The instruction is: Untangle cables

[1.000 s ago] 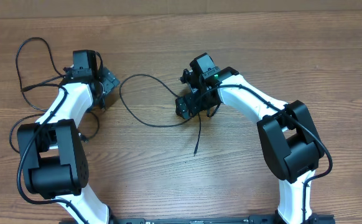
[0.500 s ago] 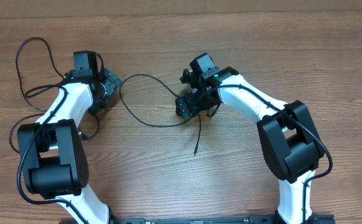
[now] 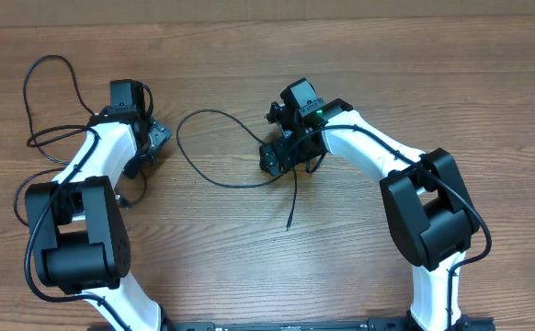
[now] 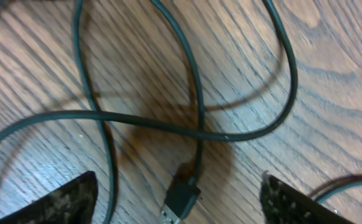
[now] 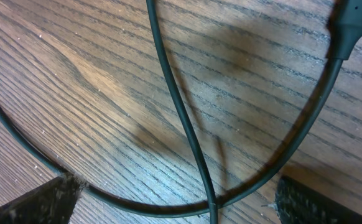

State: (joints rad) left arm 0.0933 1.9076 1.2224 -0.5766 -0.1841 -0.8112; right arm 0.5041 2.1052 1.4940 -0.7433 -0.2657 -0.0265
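Thin black cables lie on the wooden table. One (image 3: pixel 39 97) loops at the far left beside my left arm; another (image 3: pixel 208 152) curves across the middle, its tail (image 3: pixel 291 204) pointing toward the front. My left gripper (image 3: pixel 148 147) hangs open low over crossed cables (image 4: pixel 187 127). A silver-tipped plug (image 4: pixel 180 200) lies between the left fingertips (image 4: pixel 53 202), untouched. My right gripper (image 3: pixel 284 156) is open too. Two cables cross (image 5: pixel 209 200) between the right fingertips (image 5: pixel 321 204), and a plug end (image 5: pixel 350 25) shows at the upper right.
Thicker black cords run along both white arms (image 3: pixel 378 152). The wooden table (image 3: pixel 212 248) stretches bare toward the front between the two arm bases. The table's far edge (image 3: pixel 341 18) runs along the top.
My left gripper has swung down and in toward its arm, and its jaws have narrowed a little. The right arm and the middle cable have not moved.
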